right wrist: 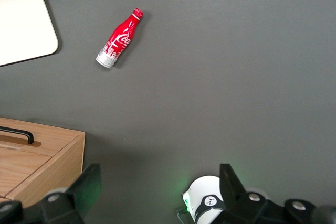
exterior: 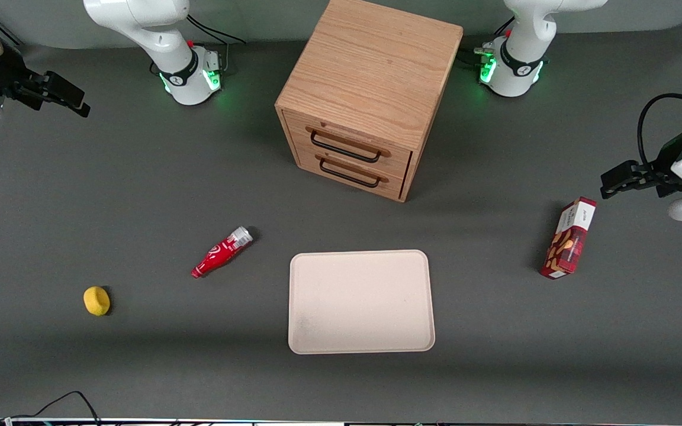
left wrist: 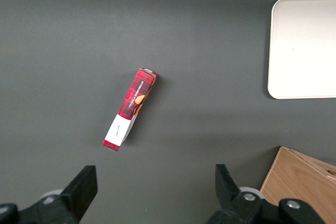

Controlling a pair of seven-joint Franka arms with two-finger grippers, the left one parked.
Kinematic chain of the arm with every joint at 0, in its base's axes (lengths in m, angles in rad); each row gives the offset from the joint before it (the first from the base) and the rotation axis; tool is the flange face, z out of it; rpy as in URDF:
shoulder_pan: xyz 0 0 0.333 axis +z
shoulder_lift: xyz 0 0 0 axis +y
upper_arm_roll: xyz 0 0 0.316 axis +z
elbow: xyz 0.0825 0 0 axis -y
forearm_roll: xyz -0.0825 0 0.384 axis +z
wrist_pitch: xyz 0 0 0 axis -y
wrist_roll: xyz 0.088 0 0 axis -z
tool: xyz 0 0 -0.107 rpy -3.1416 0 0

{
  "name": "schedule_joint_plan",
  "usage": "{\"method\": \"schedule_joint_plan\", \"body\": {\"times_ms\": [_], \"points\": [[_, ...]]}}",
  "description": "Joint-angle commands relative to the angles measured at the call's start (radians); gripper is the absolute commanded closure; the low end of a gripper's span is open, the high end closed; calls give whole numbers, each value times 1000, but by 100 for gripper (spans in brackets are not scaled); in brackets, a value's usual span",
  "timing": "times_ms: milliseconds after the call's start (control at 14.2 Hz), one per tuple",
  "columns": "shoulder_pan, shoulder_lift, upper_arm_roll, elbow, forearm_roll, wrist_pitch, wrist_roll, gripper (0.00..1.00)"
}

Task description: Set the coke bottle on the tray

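- While the gripper [exterior: 60, 94] hangs high at the working arm's end of the table, its fingers [right wrist: 86, 187] are spread wide and hold nothing.
- Yellow lemon [exterior: 96, 300] sits on the grey mat.
- Coke bottle [exterior: 222, 252] lies on its side on the mat, near the tray [exterior: 360, 302] but apart from it.
- Wooden drawer cabinet [exterior: 364, 94] stands farther from the camera than the tray.
- Red snack box [exterior: 569, 238] stands toward the parked arm's end.

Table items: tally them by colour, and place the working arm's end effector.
Red: 2, coke bottle, snack box
Yellow: 1, lemon
Cream: 1, tray
Wood: 1, drawer cabinet
Total: 5
End effector: open, high toward the working arm's end.
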Motion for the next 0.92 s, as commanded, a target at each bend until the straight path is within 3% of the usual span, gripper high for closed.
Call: {"method": "schedule_joint_plan", "body": {"times_ms": [0,846], "points": [[11,5,-6,25,-24,-10,1,0],[9,38,-13,39,-15,-5,-15,0]]}}
